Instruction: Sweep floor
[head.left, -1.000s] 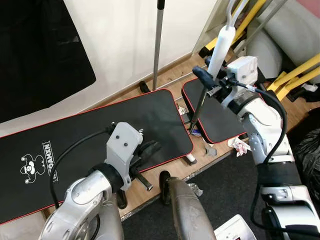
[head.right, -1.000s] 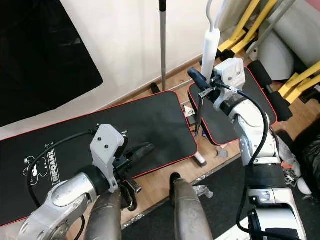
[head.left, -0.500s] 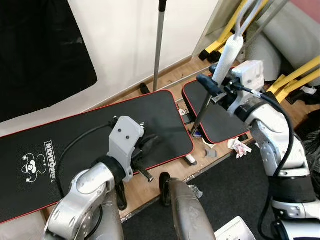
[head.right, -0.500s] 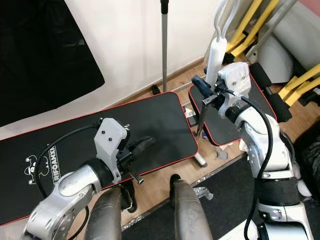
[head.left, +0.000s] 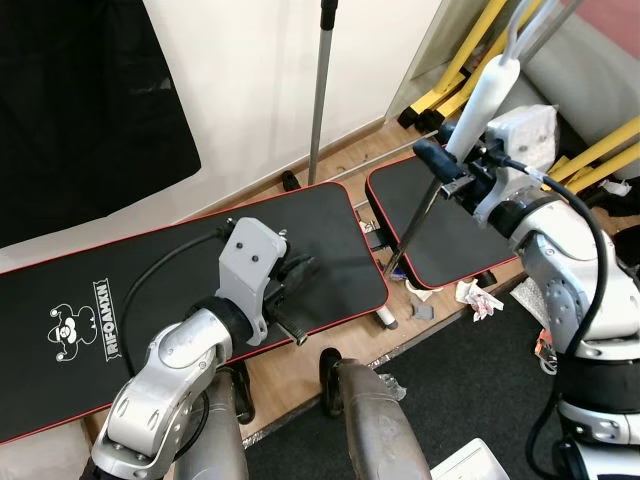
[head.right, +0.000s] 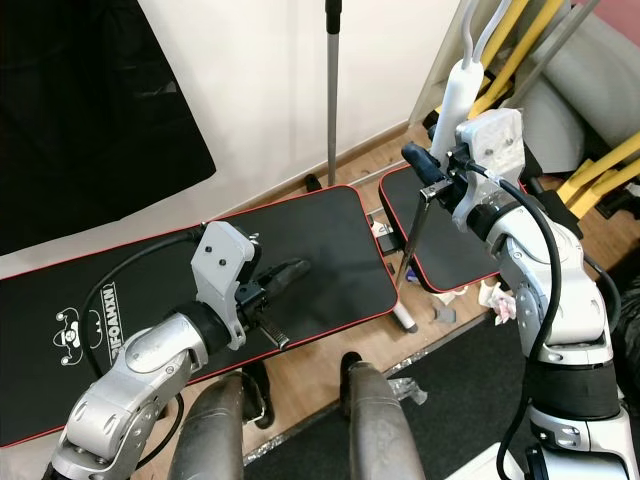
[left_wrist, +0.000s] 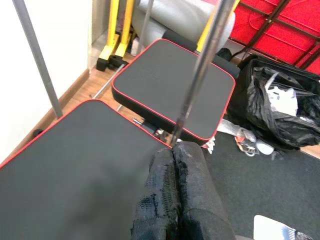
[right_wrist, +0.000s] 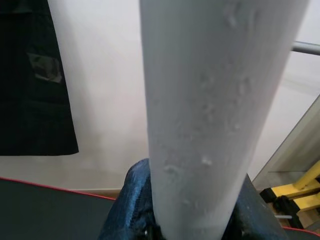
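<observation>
The right tool (head.left: 440, 163) is clamping a white padded handle (head.left: 483, 100), its two black fingers closed around it; in the right wrist view the handle (right_wrist: 215, 110) is standing right in front of the camera with a dark finger (right_wrist: 132, 200) wrapping its base. Below the grip, a thin metal shaft (head.left: 408, 232) is slanting down toward the wooden floor (head.left: 330, 165), reaching it in the gap between two black, red-edged mats. The larger mat (head.left: 150, 290) is lying along the white wall (head.left: 260, 80); the smaller mat (head.left: 440, 225) is lying beside it, near yellow frames (head.left: 455, 60).

The left tool (head.left: 295, 275) is hovering low over the larger mat, its fingers (left_wrist: 175, 200) pressed together and gripping nothing. A separate grey pole (head.left: 318, 90) is standing upright against the wall. Crumpled scraps of paper (head.left: 478, 295) are lying on the floor just beside the smaller mat.
</observation>
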